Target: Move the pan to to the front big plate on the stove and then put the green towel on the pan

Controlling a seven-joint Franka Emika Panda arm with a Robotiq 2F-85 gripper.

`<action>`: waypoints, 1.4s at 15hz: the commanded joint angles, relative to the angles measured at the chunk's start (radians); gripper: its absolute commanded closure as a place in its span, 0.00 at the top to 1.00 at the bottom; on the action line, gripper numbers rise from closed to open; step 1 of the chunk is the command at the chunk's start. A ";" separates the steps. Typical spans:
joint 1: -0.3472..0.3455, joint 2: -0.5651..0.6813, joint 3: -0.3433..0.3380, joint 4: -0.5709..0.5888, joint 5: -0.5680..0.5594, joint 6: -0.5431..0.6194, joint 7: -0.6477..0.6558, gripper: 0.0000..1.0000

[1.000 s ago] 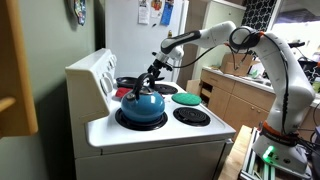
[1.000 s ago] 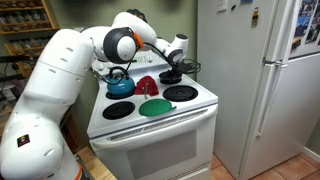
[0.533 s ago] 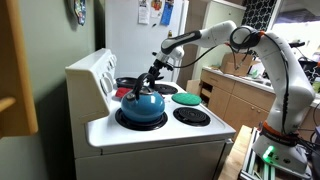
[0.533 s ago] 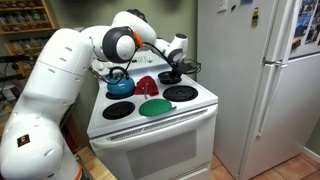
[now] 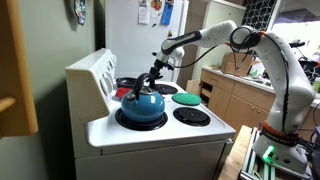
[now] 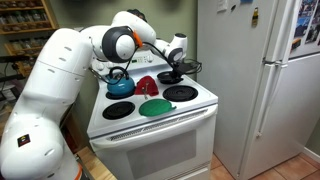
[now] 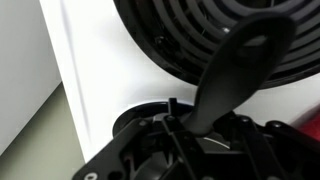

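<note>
Robot arm (image 5: 262,60): white, reaching over the back of the stove, with the gripper (image 5: 154,74) (image 6: 172,68) (image 7: 195,125) held low.
Stove (image 5: 160,137) (image 6: 150,125): white with dark burners; it lies beneath the gripper.
Blue kettle (image 5: 140,104) (image 6: 120,84): on a back burner to one side of the gripper, apart from it.
Green towel (image 5: 186,98) (image 6: 155,106): flat on the stovetop, forward of the gripper and well apart.
Pan (image 6: 181,72): small and black, right at the gripper; its handle (image 7: 235,70) runs out from between the jaws.
Gripper: jaws either side of the handle; cannot tell whether they clamp it.

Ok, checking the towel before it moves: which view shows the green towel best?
An exterior view: the green towel shows whole, from above. In an exterior view the green towel is a flat sliver; the wrist view lacks it.
</note>
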 commanded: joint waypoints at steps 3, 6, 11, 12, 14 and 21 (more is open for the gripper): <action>0.008 -0.049 -0.020 -0.060 -0.045 0.002 0.046 0.09; 0.007 -0.068 -0.022 -0.078 -0.052 -0.001 0.056 0.07; -0.017 -0.096 -0.024 -0.104 -0.038 -0.012 0.048 0.07; -0.022 -0.099 -0.027 -0.111 -0.037 -0.015 0.041 0.07; -0.034 -0.106 -0.031 -0.122 -0.035 -0.026 0.034 0.07; -0.059 -0.133 -0.038 -0.139 -0.019 -0.141 0.030 0.07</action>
